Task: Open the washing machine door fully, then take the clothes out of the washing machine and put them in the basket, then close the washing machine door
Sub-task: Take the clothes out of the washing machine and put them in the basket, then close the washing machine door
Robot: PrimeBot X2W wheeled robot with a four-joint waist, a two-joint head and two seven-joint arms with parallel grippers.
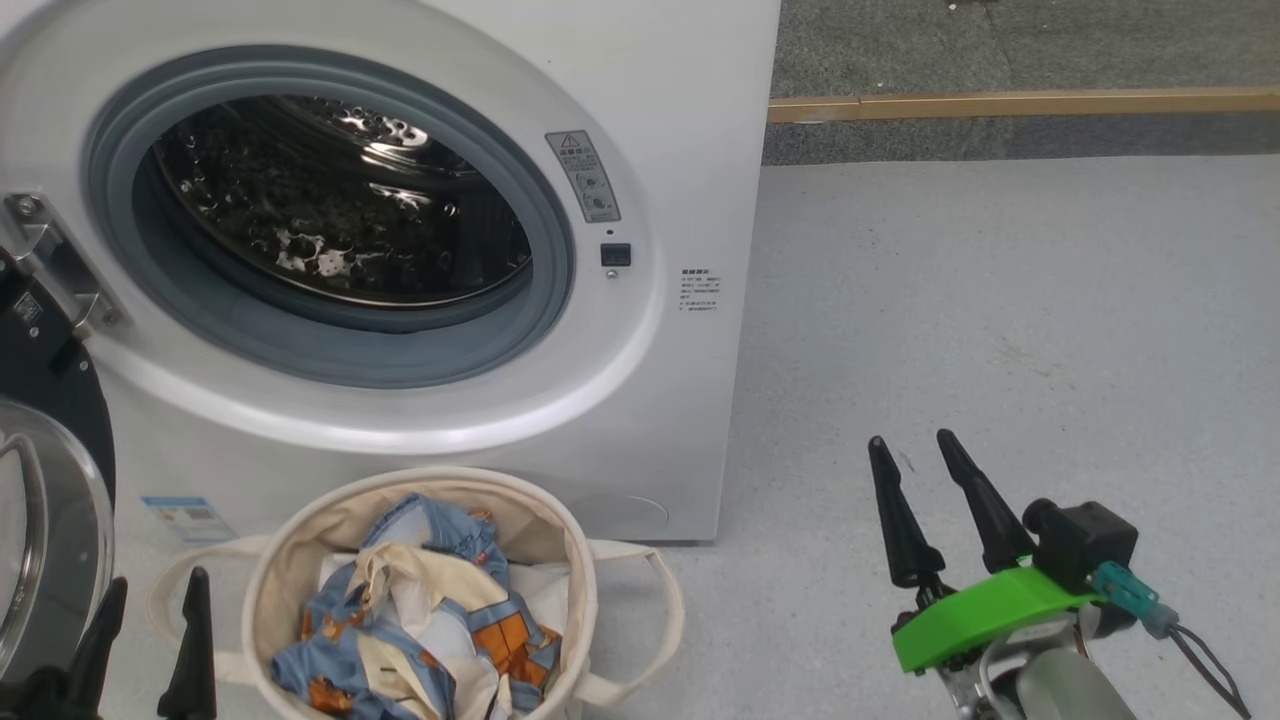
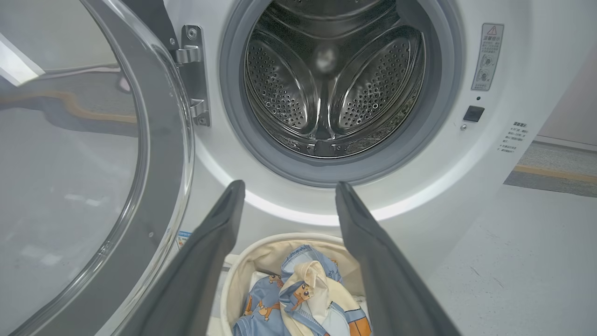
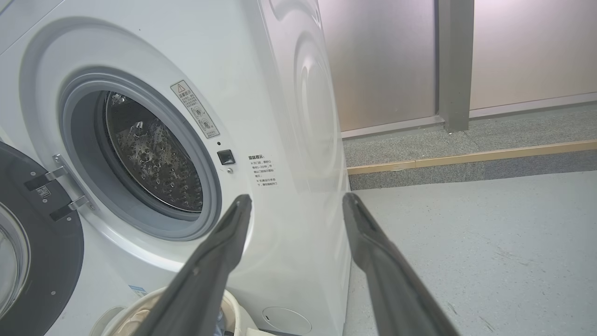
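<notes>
The white washing machine [image 1: 640,400] stands with its door [image 1: 45,500] swung wide open to the left on its hinge [image 2: 193,74]. Its steel drum [image 2: 333,88] holds no fabric that I can see. Below the opening stands the cream basket [image 1: 575,560], with the light blue clothes [image 1: 440,610] heaped inside. My left gripper [image 1: 155,595] is open at the lower left, beside the basket's left handle, fingers empty. My right gripper [image 1: 912,448] is open over the floor to the right of the machine, holding nothing.
Grey floor [image 1: 1000,330] stretches to the right of the machine. A wooden strip [image 1: 1020,103] runs across the carpet behind. Frosted wall panels [image 3: 387,60] and a grey post [image 3: 454,65] stand further back.
</notes>
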